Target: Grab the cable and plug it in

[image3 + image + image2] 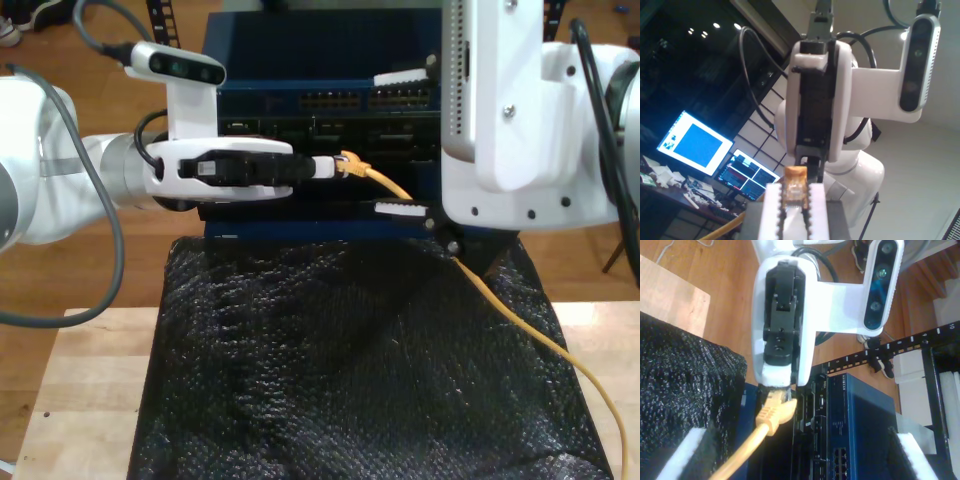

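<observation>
Black bubbly plastic sheeting (350, 380) fills the lower middle of the exterior view, draped over a pale wooden table (90, 390). Above it at the right of that frame hangs my second gripper (385, 143), its white ridged fingers (400, 208) spread wide with nothing between them; the second wrist view shows the same wide gap (800, 455).

From the exterior view's left, my first gripper (335, 167) reaches in horizontally, its jaws pinched narrow on the boot of the thin yellow-orange network cable (520, 320). The first wrist view shows the cable's small clear plug (795, 185) clamped between white toothed fingers (772, 210).

That plug end sits at the frame's upper middle, right at the dark front panel below the dark blue metal network switch (320, 50). I cannot tell whether it is seated in a port. From there the cable runs behind my second gripper and across the sheeting to the lower right edge.
</observation>
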